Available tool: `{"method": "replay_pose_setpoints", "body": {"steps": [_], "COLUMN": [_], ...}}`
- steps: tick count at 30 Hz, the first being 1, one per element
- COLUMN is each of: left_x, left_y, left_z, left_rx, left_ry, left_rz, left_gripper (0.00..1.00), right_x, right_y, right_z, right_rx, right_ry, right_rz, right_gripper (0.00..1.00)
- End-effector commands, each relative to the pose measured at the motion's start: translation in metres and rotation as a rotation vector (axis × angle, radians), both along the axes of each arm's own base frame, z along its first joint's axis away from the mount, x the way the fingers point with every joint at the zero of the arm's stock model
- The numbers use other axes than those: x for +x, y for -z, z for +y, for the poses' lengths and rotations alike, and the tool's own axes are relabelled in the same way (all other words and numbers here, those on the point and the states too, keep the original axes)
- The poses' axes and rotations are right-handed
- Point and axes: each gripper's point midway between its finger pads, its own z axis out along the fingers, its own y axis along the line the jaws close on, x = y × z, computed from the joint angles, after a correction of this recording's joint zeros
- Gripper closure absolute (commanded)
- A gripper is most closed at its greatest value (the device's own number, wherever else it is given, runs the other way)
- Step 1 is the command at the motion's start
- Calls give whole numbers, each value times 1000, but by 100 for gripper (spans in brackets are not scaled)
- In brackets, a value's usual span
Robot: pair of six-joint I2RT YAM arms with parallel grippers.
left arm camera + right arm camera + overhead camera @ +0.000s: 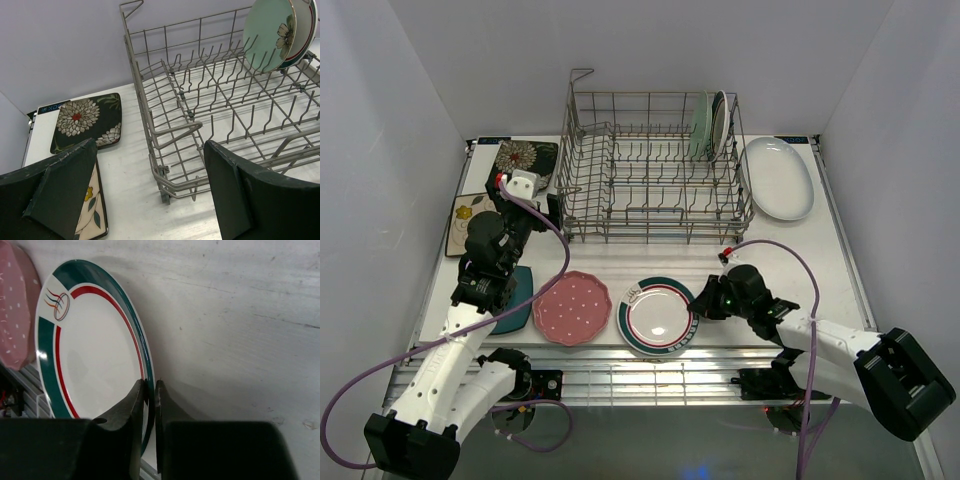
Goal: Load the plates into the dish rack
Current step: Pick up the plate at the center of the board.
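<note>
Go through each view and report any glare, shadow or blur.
Top view: even light, soft shadow along the front of the dish rack. Left wrist view: rack sharp, left gripper fingers dark with little detail. Right wrist view: right gripper near-black against the green-rimmed plate, a small glare spot on its left rim, the plate's shadow on the table.

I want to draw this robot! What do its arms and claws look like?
Both the left arm and the right arm have white tube-shaped links joined by chunky black joints. A thin purple cable loops along each one. The left gripper and right gripper each have two flat, dark fingers. A small green light glows near the right wrist.
</note>
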Motion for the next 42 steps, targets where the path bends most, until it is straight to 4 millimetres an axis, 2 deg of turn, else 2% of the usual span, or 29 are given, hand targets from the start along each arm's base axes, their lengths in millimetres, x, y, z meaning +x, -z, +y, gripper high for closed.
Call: {"method": "replay_pose_setpoints", "body": {"steps": [1,6,15,23,31,42], "left_x": [-4,-4,-4,-8,-6,-9], "left_y": [-5,-5,-6,-10,-6,-12], "left_z": [-3,-2,-2,-1,-2,-4], "left_rx": [-13,-12,-11,-15,-14,-17], "left_ry": [15,14,11,12,17,28], "left_rz": [-13,-11,-19,-30,-13,-23], "left_gripper": [2,2,2,2,2,2], "right_x": [1,1,10,19,27,32], "right_y": [1,-8,-43,-93,-133,-185], "right_z": [-2,-5,-6,1,1,-4], "right_rx": [-18,-22,-8,18,11,40], "right_ry": [3,9,4,-35,-43,-9], "right_rz": [-8,-28,-125,-224,-301,-394], "right_gripper": [91,92,92,92,92,92]}}
